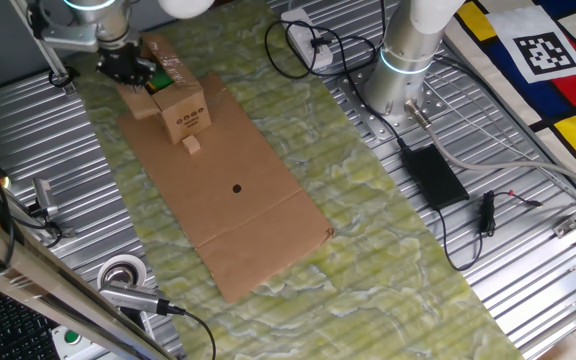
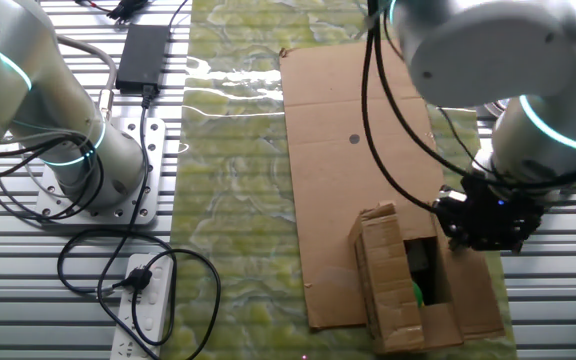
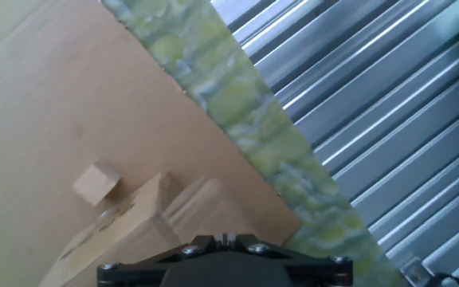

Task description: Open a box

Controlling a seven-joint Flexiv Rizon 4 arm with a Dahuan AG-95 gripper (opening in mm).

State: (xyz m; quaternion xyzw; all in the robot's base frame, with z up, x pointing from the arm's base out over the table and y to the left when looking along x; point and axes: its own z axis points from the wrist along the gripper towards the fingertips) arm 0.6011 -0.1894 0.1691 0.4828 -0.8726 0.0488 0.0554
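Under me a large flat cardboard sheet (image 1: 233, 205) lies on a green marbled mat (image 1: 368, 230) spread over my ribbed metal worktop (image 1: 528, 300). A tiny cardboard block (image 1: 192, 145) sits on the sheet. A black power brick (image 1: 431, 175) lies off the mat. A white power strip (image 2: 146, 300) trails black cables. A tape roll (image 1: 122, 273) rests near one corner.

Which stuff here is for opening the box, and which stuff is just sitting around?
For the job:
- the box, flaps spread, something green showing inside
- the hand, right beside the box

Just lying about:
- the flat cardboard sheet under the box
- the tiny cardboard block
- the tape roll
- the power strip
- the black adapter
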